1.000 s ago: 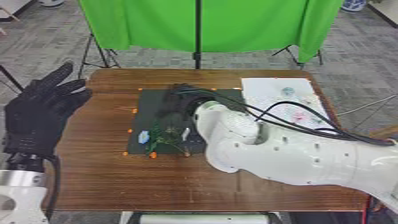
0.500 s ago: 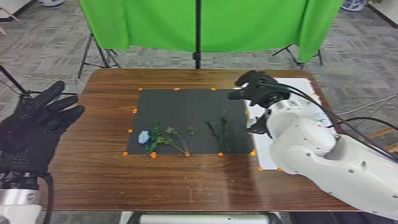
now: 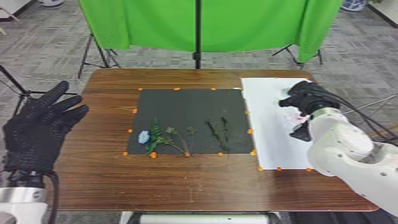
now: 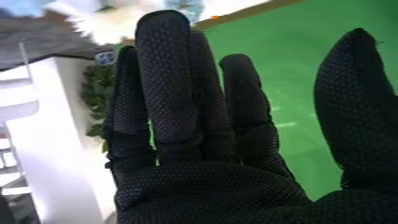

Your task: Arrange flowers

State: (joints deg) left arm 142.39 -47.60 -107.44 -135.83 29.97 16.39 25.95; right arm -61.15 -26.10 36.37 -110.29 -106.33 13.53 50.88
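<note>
Right robot hand (image 3: 313, 100) moved farther right, fingers straight, thumb apart.

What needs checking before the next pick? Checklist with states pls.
1. Right hand open: ok, fingers straight.
2. White flower clear of right fingertips: cannot tell, they overlap in the wrist view.
3. Sheet unblocked in head view: not ok, right hand and arm cover part.
4. Left hand off the mat: ok, out to its left.
5. Mat emptied: not ok, blue flower and greens on it.
</note>
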